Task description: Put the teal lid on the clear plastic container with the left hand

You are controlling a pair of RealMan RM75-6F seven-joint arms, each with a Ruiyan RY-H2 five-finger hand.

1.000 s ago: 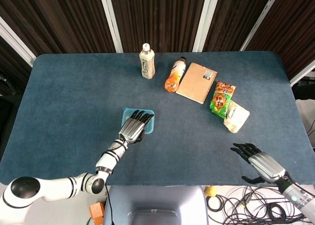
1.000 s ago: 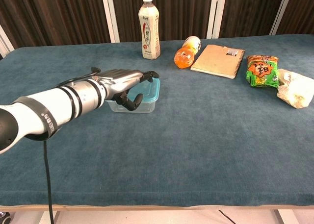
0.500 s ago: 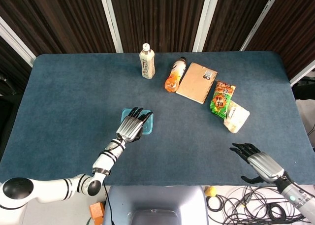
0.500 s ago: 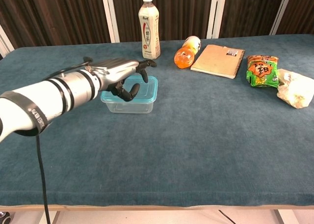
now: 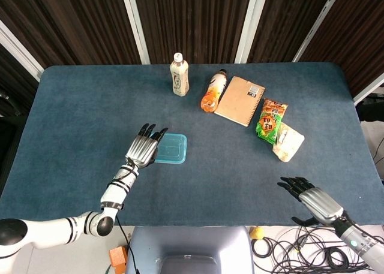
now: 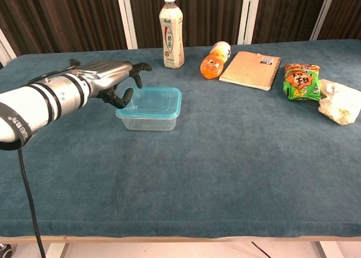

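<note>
The clear plastic container (image 5: 170, 149) (image 6: 149, 114) stands near the table's middle with the teal lid (image 5: 171, 147) (image 6: 152, 99) lying flat on top of it. My left hand (image 5: 142, 148) (image 6: 104, 79) hovers just left of the container, fingers spread and holding nothing, clear of the lid. My right hand (image 5: 311, 198) sits at the table's near right edge in the head view, fingers apart and empty; the chest view does not show it.
At the back stand a milk-tea bottle (image 5: 179, 75) (image 6: 171, 31), a lying orange bottle (image 5: 212, 91) (image 6: 215, 59) and a brown notebook (image 5: 240, 101) (image 6: 251, 62). A green snack bag (image 5: 272, 120) (image 6: 300, 81) and a pale packet (image 5: 288, 143) (image 6: 342, 102) lie at the right.
My left hand has lifted off the lid and drawn back to the left, leaving the lid on the container. The right hand has barely moved.
</note>
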